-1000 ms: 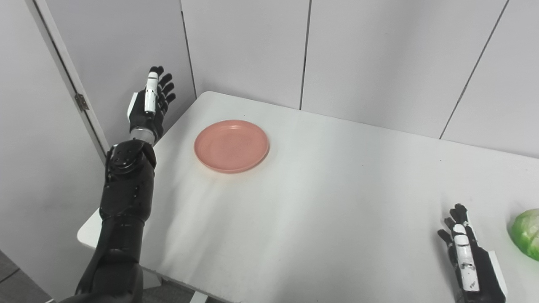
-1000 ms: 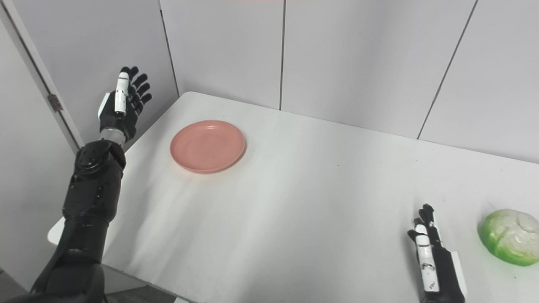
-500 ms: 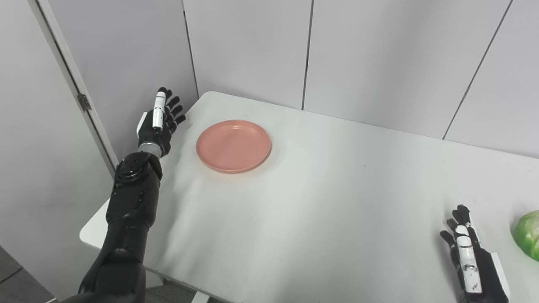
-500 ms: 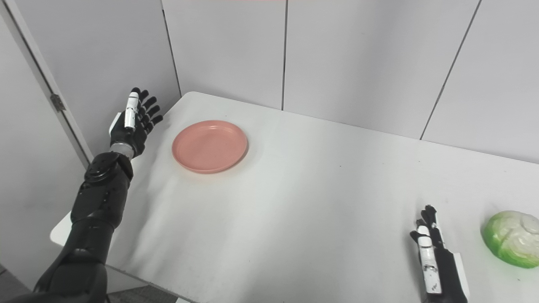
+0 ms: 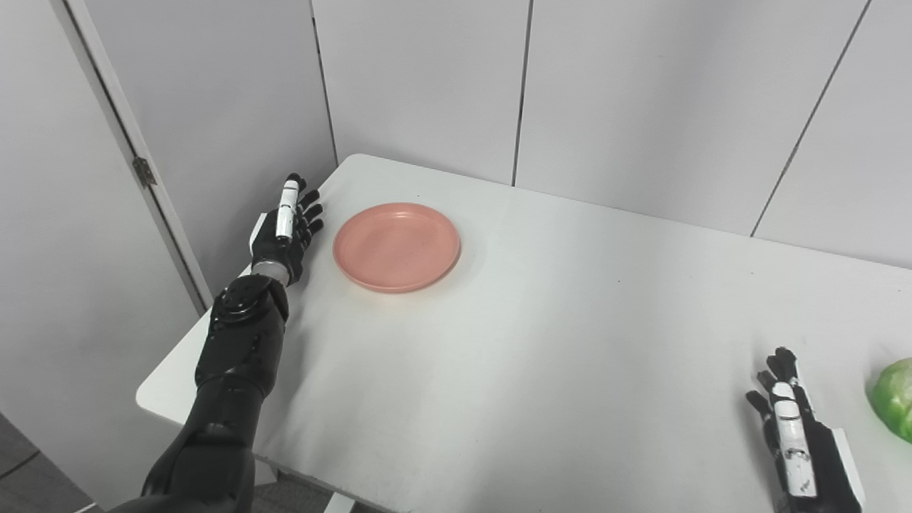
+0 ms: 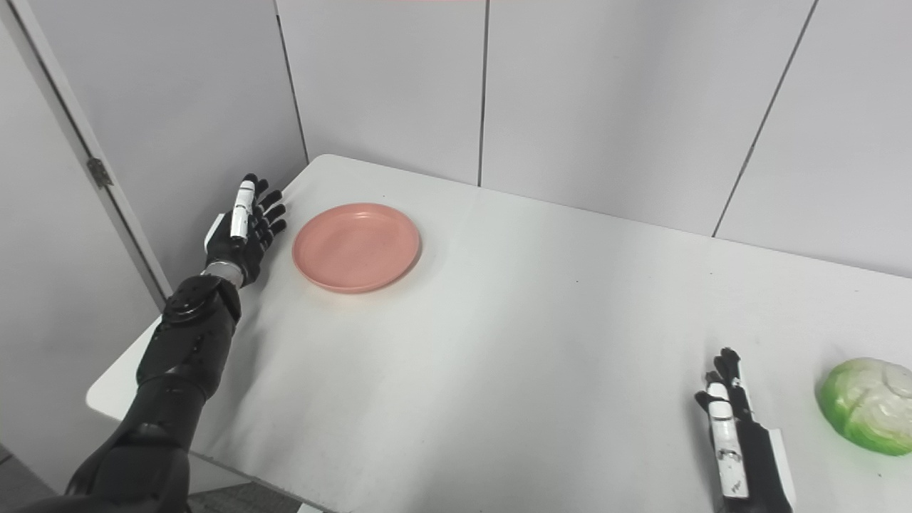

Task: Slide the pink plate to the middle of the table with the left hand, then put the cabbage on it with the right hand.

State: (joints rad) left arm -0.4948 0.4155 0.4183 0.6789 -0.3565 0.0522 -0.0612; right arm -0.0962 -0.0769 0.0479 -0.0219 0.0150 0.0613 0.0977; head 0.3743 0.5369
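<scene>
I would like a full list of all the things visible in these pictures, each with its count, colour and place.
pink plate: one, pink, far left part of the table, empty.
cabbage: one, green and whitish, near right part of the table.
table: one, white, fills most of the view.
wall panels: several, light grey, behind the table.
door hinge: one, metal, on the frame at left.
left hand: one, black and white, open, beside the plate's left rim.
right hand: one, black and white, open, left of the cabbage.
</scene>
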